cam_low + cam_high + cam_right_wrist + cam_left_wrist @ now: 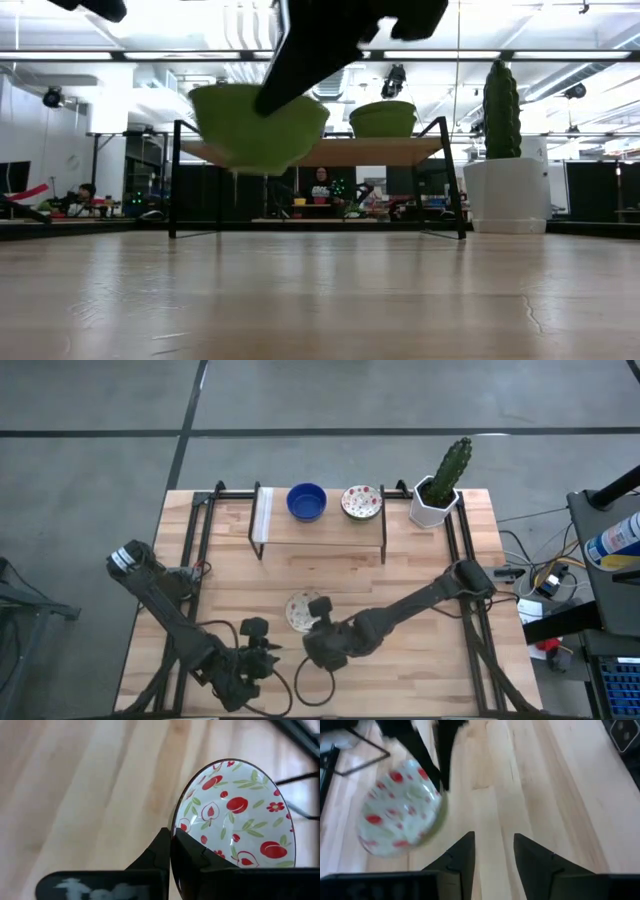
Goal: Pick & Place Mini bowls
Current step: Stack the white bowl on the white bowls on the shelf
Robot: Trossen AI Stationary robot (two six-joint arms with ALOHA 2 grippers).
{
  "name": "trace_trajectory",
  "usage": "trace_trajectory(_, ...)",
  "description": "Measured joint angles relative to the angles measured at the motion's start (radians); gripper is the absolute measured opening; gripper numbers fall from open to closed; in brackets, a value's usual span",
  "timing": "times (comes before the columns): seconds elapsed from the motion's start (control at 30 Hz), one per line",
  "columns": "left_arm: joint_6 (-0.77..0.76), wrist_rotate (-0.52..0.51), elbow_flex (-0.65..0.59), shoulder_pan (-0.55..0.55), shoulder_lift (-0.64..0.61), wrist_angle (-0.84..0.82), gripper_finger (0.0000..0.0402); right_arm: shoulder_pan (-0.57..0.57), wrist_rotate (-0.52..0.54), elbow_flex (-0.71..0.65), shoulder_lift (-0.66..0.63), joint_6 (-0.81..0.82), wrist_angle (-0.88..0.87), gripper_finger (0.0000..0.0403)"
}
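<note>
My right gripper [318, 610] is shut on a cream-white floral mini bowl [300, 610], held in the air over the table's near middle; the bowl also shows in the low view [258, 125] and the right wrist view [235, 815]. My left gripper [270, 650] is open and empty near the table's front edge, just near of that bowl [400, 815]. A blue mini bowl [306, 501] and a stack of two more floral mini bowls [361, 501] stand on a raised wooden shelf [320, 530] at the far side. The other mini bowls are out of view. My right gripper pinches the floral bowl's rim [174, 832] between its two fingers, one finger inside the bowl and one outside its wall. The fingers [300, 60] come from above, slanting down. The bowl is lifted clear of the table, its opening up and slightly tilted.
A white hexagonal pot with a cactus [437, 500] stands at the far right beside the shelf. Black frame rails [195, 550] run along the table's left and right sides. Bare wood lies between the shelf and the grippers [400, 570]. Cables trail at the near edge.
</note>
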Motion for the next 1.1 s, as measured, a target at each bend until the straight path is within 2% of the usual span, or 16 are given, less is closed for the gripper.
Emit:
trace_trajectory(0.23, -0.068, 0.003, -0.012, -0.021, 0.000, -0.005, 0.0130, 0.002, 0.154, 0.000, -0.061, 0.031, -0.080, 0.0009)
trace_trajectory(0.53, -0.091, 0.006, -0.021, -0.030, 0.001, -0.005, 0.0130, -0.005, 0.465, 0.001, -0.170, 0.064, -0.197, 0.0008)
trace_trajectory(0.73, -0.079, 0.005, -0.021, -0.030, 0.001, 0.003, 0.0130, -0.044, 0.588, 0.001, -0.253, 0.061, -0.242, 0.0008)
trace_trajectory(0.97, -0.078, 0.000, -0.028, -0.030, 0.001, 0.009, 0.0130, -0.144, 0.561, 0.001, -0.326, 0.026, -0.282, 0.0008)
trace_trajectory(1.1, -0.037, -0.021, -0.072, -0.030, 0.001, 0.086, 0.0130, -0.234, 0.472, 0.001, -0.368, 0.074, -0.329, 0.0008)
